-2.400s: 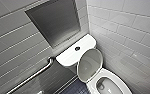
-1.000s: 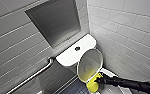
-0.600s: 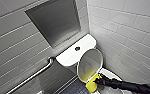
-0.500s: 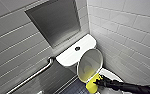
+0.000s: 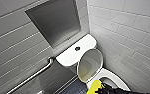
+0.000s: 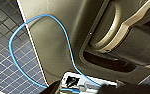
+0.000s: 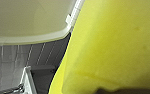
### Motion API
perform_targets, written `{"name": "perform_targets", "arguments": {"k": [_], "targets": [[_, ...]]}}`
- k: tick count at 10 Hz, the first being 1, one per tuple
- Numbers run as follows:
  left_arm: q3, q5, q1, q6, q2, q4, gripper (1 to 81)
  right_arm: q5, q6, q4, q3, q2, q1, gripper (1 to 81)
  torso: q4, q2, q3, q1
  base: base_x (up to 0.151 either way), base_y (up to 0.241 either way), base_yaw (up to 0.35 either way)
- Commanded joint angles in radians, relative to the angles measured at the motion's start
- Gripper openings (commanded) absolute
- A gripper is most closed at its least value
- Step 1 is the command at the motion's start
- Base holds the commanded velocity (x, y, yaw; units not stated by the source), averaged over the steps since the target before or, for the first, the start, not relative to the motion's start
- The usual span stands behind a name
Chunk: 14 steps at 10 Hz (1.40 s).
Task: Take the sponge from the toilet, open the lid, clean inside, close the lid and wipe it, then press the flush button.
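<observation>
- Gripping the sponge (image 5: pixel 94 87), the right gripper (image 5: pixel 102 89) is clamped on the yellow block, out in front of the tank (image 5: pixel 71 57) and over the near rim of the bowl (image 5: pixel 118 80).
- The lid (image 5: pixel 90 64) stands raised and leans back toward the tank, its pale underside facing the sponge.
- The sponge's top lies just under the lid's lower edge. I cannot tell whether the two touch.
- The flush button (image 5: pixel 77 48), a small dark round spot, sits in the centre of the tank's flat white top.
- Above and behind the tank, a recessed grey metal panel (image 5: pixel 54 22) is set into the tiled wall.
- Beside the tank, on its far side from the bowl, a metal grab bar (image 5: pixel 33 76) slants along the grey wall.
- From the right wrist, the sponge (image 7: pixel 116 45) looms close, with the lid's white rim (image 7: pixel 28 37) just beside it.
- From the left wrist, a blue cable (image 6: pixel 68 47) loops over the robot's grey shell, above a dark small-tiled floor (image 6: pixel 6 57).
</observation>
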Motion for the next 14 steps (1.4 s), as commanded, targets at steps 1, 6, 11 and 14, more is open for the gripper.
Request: {"name": "perform_targets", "arguments": {"k": [1, 6, 11, 14], "targets": [[-0.007, 0.088, 0.023, 0.005, -0.013, 0.000, 81.1, -0.075, 0.008, -0.035, 0.132, -0.102, 0.017, 1.0, 0.000, 0.000, 0.000, 0.000, 0.000, 0.000, 0.000], [-0.007, 0.088, 0.023, 0.006, -0.010, 0.000, 81.1, -0.060, 0.011, -0.035, 0.293, -0.329, -0.040, 1.0, 0.000, 0.000, 0.000, 0.000, 0.000, 0.000, 0.000], [-0.007, 0.086, 0.020, 0.005, -0.017, 0.017, 81.1, -0.051, 0.011, -0.040, 0.389, -0.446, -0.101, 1.0, 0.000, 0.000, 0.000, 0.000, 0.000, 0.000, 0.000], [-0.007, 0.086, -0.002, 0.000, -0.026, 0.005, 81.1, -0.051, 0.011, -0.037, 0.388, -0.478, -0.144, 1.0, 0.000, 0.000, 0.000, 0.000, 0.000, 0.000, 0.000]]}}
